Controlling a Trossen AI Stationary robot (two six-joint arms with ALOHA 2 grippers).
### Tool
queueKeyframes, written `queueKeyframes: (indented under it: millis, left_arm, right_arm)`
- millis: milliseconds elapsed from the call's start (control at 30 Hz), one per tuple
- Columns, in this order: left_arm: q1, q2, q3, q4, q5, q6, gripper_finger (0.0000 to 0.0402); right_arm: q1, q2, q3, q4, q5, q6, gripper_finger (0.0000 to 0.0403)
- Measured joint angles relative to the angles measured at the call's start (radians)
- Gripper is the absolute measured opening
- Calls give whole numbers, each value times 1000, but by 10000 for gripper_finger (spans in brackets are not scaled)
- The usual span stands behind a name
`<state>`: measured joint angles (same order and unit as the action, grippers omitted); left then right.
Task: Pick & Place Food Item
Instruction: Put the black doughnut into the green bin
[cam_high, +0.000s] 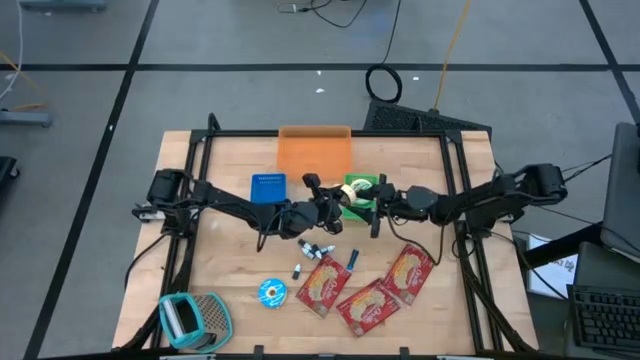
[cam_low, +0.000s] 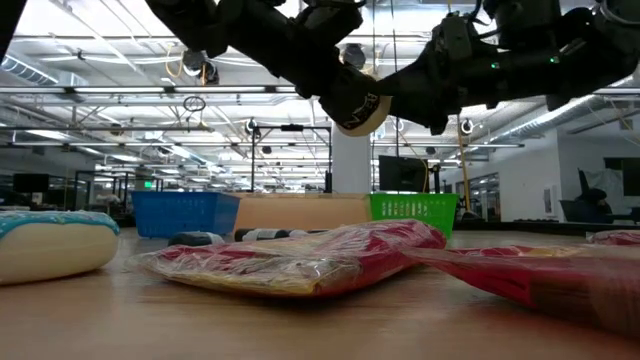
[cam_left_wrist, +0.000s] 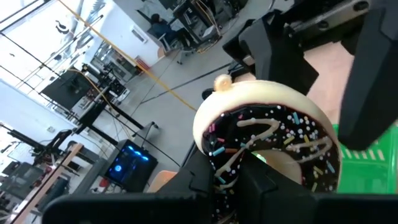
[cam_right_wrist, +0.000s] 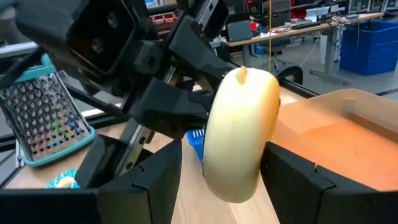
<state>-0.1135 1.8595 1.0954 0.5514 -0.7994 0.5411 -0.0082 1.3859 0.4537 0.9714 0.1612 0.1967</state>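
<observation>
A doughnut with chocolate icing and coloured sprinkles hangs in the air above the middle of the table, near the green basket. My left gripper reaches in from the table's left and is shut on it. From the right comes my right gripper, open, with one finger on either side of the doughnut's pale back. Whether those fingers touch it, I cannot tell. In the low view the doughnut hangs well above the table between the two arms. My left gripper pinches the doughnut's ring at its upper part between its two fingers, one on the iced face and one on the plain back. The fingers come about level from the table's left. The doughnut stands on edge, lifted clear of the table.
Three red food packets lie at the near right of the table. Beside them are a blue-iced doughnut and small dark items. A teal grater lies at the near left. An orange bin and a blue basket stand at the back.
</observation>
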Motion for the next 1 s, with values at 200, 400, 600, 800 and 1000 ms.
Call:
queueKeyframes:
  millis: [200, 400, 600, 800, 1000]
  left_arm:
    - [0, 0, 0, -5, 6, -11, 35]
    - [-1, 0, 0, -9, 6, -38, 35]
    - [-3, 0, 0, -10, 5, -53, 36]
    - [-11, 0, 0, -10, 1, -53, 36]
    - [-14, -1, 0, -24, 9, -142, 69]
  right_arm:
    - [-19, 30, 34, -3, 0, 1, 218]
    - [-36, 30, 34, -3, -1, 33, 195]
    - [-37, 29, 34, -19, -3, 35, 156]
    - [-37, 29, 34, -22, -8, 34, 119]
    - [-37, 29, 33, -27, -10, 28, 96]
